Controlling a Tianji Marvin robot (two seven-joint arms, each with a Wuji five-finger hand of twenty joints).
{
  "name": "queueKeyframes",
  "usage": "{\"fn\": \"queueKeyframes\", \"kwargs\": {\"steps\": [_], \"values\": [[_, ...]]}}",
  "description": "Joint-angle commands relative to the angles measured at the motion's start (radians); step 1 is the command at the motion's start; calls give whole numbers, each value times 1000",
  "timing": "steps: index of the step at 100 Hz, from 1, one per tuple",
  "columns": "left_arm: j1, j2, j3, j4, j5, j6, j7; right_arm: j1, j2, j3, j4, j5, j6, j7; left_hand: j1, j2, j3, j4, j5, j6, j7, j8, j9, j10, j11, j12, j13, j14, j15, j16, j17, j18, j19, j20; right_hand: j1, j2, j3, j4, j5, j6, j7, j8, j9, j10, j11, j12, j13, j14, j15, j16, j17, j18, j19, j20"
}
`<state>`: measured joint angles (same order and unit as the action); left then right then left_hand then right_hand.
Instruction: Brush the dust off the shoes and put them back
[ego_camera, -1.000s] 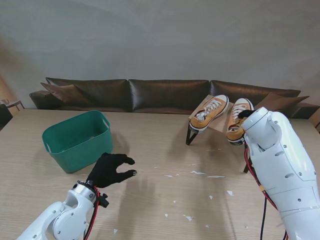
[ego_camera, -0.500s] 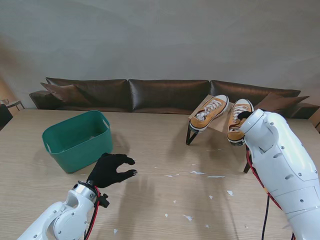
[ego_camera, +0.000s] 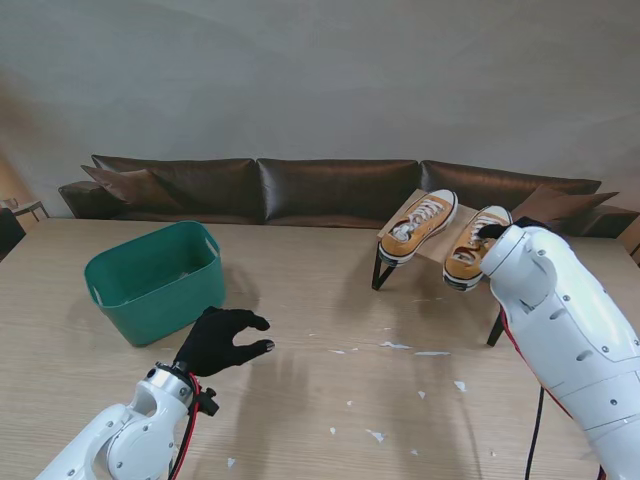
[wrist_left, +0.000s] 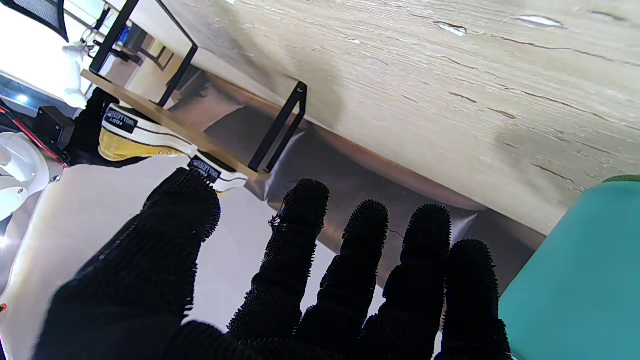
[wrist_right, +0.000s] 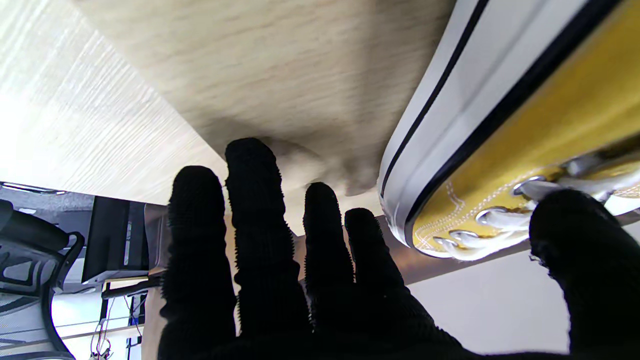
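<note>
Right fingers: our four fingers (wrist_right: 250, 210) spread straight beside the shoe's white sole edge, while the thumb (wrist_right: 580, 235) presses on its laces.
Right hand: our right hand (ego_camera: 490, 232) is mostly hidden behind our white forearm in the stand view; we see it on the right shoe, but we cannot tell whether the grasp is firm.
Right shoe: the mustard right shoe (ego_camera: 474, 250) sits tilted at the near edge of the rack, its toe pointing away from us and to the right.
Left fingers: our left fingers (wrist_left: 305, 225) are released and fanned apart, holding nothing.
Left hand: our left hand (ego_camera: 220, 338) hovers over the table, nearer to us than the bin, in a bristly black glove.
Left shoe: the other shoe (ego_camera: 418, 224) rests on the rack to the left of the first, toe away from us.
Rack: the wooden rack (ego_camera: 432, 245) on black legs stands on the far right part of the table.
Bin: the green bin (ego_camera: 153, 279) stands on the left, just beyond our left hand.
Table: the wooden table (ego_camera: 320, 300) carries scattered white scraps (ego_camera: 395, 345) between our two arms.
Background: a dark sofa (ego_camera: 310, 188) runs behind the table.
</note>
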<state>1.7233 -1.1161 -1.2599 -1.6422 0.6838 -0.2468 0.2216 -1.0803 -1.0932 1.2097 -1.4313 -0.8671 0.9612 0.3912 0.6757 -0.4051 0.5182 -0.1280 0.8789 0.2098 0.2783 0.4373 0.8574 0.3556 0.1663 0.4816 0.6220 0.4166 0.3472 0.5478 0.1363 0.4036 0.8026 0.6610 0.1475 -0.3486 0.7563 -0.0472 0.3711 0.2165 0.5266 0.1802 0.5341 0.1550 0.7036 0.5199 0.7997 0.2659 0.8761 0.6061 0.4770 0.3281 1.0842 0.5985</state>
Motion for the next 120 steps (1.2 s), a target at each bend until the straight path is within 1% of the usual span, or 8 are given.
{"fn": "queueKeyframes", "kwargs": {"steps": [1, 13, 37, 65, 72, 82, 92, 120], "values": [[1, -6, 1, 1, -4, -1, -18, -8, -1, 2, 1, -2, 52, 16, 28, 42, -22, 44, 9, 10, -1, 5, 17, 8, 1, 9, -28, 19, 17, 16, -17, 20, -23, 13, -19, 16, -34, 12, -31, -12, 13, -11, -21, 22, -26, -31, -15, -6, -3, 6, -248, -25, -15, 24], [1, -6, 2, 4, -4, -1, -18, -9, 3, -1, -3, 20, 52, -34, 28, 42, -22, 44, 9, 10, -1, 4, 16, 8, 1, 10, -29, 20, 18, 17, -17, 22, -23, 13, -17, 10, -31, 13, -21, -15, 22, -10, -18, 20, -24, -33, -14, -5, -5, 6, -246, -23, -18, 25], [-4, -5, 3, 10, -5, -4, -18, -9, 25, -21, -19, 161, 51, -200, 29, 42, -23, 44, 4, 12, -3, 4, 14, 10, -1, 10, -32, 21, 17, 17, -18, 22, -25, 13, -14, -6, -6, 12, 11, -39, 41, -7, -2, 21, -24, -38, -8, 4, -10, 3, -244, -15, -22, 27], [-5, -5, 4, 13, -1, -6, -16, -14, 11, -5, -31, 148, 39, -242, 27, 40, -24, 44, 0, 7, -6, 3, 9, 10, -4, 8, -36, 19, 15, 16, -20, 23, -28, 13, -12, -17, 21, 9, 38, -87, 61, 5, 5, 14, -24, -39, -8, 12, -20, -1, -237, -9, -24, 30], [-5, -6, 4, 14, -1, -6, -13, -14, 11, -8, -37, 144, 48, -245, 28, 40, -23, 44, -2, 7, -7, 2, 6, 9, -6, 7, -38, 19, 14, 16, -20, 23, -28, 13, -12, -27, 38, 7, 55, -94, 70, 28, 13, 17, -10, -31, -1, 12, -24, -3, -226, -9, -19, 32], [-6, -6, 5, 14, -3, -5, -12, -44, -2, 19, -81, 74, 51, -215, 29, 39, -23, 44, -5, 8, -8, 1, 3, 9, -8, 4, -40, 19, 13, 15, -22, 20, -30, 12, -9, -35, 46, 5, 72, -100, 73, 42, 27, 17, 5, -23, 6, 12, -22, -3, -222, -6, -17, 32], [-5, -5, 3, 13, -2, -7, -16, -57, 14, 8, -106, 79, 50, -246, 28, 40, -24, 44, -9, 5, -10, 1, 2, 10, -8, 3, -40, 17, 13, 15, -23, 20, -32, 12, -10, -46, 61, 4, 93, -107, 72, 64, 34, 18, 34, -2, 13, 5, -13, 1, -218, -4, -14, 31], [-5, -5, 3, 15, -2, -8, -15, -123, 2, 53, -198, 48, 3, -281, 27, 41, -26, 44, -11, 5, -12, 0, -4, 9, -10, -1, -44, 18, 10, 13, -24, 20, -35, 12, -5, -59, 75, 2, 116, -127, 62, 86, 29, 15, 33, 6, -5, 5, -18, 0, -226, -4, -17, 27]]}}
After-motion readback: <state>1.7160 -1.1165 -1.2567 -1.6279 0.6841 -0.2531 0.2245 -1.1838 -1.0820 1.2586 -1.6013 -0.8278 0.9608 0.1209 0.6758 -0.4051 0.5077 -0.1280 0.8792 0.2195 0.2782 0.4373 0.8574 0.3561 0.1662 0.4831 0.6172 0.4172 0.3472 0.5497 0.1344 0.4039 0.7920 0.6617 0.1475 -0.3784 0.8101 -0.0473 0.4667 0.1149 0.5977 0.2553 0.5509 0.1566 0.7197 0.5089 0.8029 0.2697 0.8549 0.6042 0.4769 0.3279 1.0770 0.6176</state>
